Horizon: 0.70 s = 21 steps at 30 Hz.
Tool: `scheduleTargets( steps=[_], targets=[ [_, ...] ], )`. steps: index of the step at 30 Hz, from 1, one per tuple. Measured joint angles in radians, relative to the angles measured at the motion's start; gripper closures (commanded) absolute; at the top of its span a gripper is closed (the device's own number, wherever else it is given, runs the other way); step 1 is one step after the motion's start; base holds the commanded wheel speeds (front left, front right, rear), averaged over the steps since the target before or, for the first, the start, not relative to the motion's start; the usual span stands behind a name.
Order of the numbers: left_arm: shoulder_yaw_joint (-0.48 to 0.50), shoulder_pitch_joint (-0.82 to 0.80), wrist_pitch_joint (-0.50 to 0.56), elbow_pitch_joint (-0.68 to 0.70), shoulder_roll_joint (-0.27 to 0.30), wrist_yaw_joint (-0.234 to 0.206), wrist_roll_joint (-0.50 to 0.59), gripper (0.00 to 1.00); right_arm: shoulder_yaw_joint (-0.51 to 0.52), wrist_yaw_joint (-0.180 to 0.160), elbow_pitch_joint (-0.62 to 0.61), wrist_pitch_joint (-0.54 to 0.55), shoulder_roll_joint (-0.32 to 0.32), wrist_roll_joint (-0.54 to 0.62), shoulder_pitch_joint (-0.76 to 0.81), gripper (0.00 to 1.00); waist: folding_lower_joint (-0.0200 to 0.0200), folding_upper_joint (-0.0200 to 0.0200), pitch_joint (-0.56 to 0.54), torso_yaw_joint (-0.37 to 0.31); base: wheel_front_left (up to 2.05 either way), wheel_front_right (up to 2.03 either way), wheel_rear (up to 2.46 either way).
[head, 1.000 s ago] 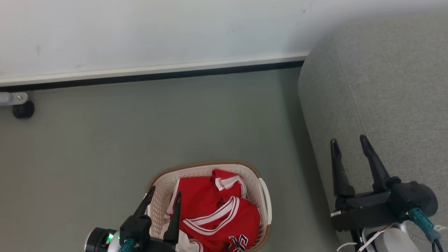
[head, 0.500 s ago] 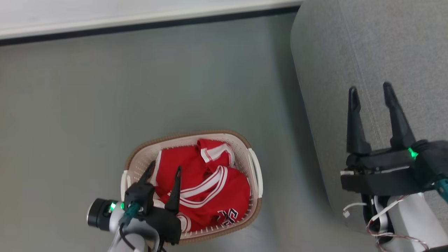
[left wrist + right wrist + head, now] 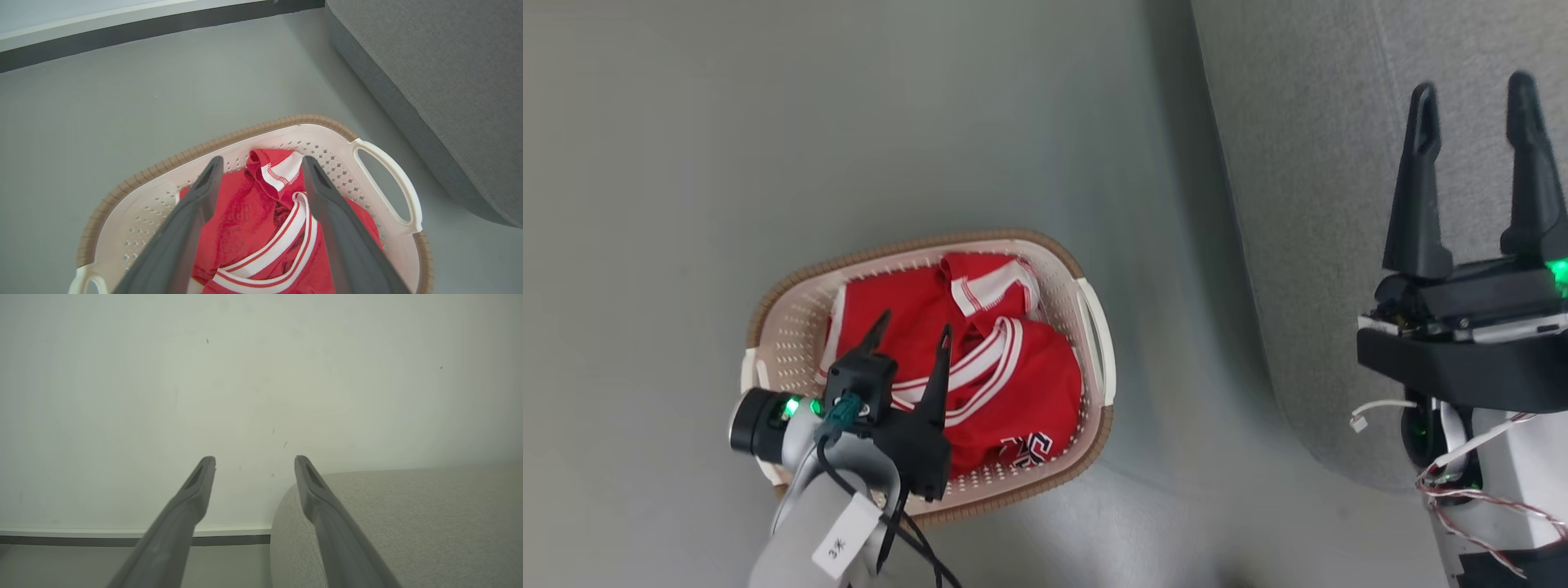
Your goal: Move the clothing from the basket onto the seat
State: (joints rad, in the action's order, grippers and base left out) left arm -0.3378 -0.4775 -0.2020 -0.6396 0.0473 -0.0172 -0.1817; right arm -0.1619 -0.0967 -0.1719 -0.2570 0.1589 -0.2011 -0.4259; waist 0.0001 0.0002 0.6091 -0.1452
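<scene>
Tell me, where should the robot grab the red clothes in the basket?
Pinch the bunched fold with white trim that looks raised on top of the clothing. Come straight down from above with the open left gripper. The walls of the basket probably block any way in from the sides.

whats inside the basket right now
Red clothing with white stripe trim lies in the basket, one piece showing dark lettering. The basket floor and anything beneath the fabric are covered. The open left gripper hides part of the pile in the head view.
</scene>
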Motion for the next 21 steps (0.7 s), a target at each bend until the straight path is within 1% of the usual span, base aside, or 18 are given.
scheduleTargets(
  steps=[7, 10, 15, 18, 21],
  targets=[
    [-0.004, -0.1, 0.008, -0.045, 0.0, 0.001, -0.002, 0.0, 0.016, 0.0, -0.055, 0.0, -0.001, 0.009, -0.05, 0.0, 0.0, 0.0, 0.093, -0.018, 0.0, 0.0, 0.0],
    [-0.023, -0.143, 0.016, -0.066, -0.001, 0.009, -0.001, 0.0, 0.029, -0.001, -0.076, 0.0, -0.001, 0.01, -0.076, 0.0, 0.0, 0.0, 0.133, -0.024, 0.0, 0.0, 0.0],
    [-0.053, -0.205, 0.017, -0.084, -0.001, 0.009, -0.008, 0.0, 0.059, -0.004, -0.106, -0.001, 0.0, 0.01, -0.124, 0.0, 0.0, -0.0001, 0.2, -0.031, 0.0, 0.0, 0.0],
    [-0.067, -0.263, 0.024, -0.108, -0.001, 0.01, -0.011, 0.0, 0.086, -0.006, -0.123, -0.001, 0.0, 0.01, -0.175, 0.0, 0.0, 0.0, 0.267, -0.034, 0.0, 0.0, 0.0],
    [-0.072, -0.297, 0.024, -0.123, -0.002, 0.01, -0.011, 0.0, 0.1, -0.009, -0.132, -0.001, 0.001, 0.01, -0.196, 0.0, 0.0, -0.0001, 0.307, -0.035, 0.0, 0.0, 0.0]
  ],
)
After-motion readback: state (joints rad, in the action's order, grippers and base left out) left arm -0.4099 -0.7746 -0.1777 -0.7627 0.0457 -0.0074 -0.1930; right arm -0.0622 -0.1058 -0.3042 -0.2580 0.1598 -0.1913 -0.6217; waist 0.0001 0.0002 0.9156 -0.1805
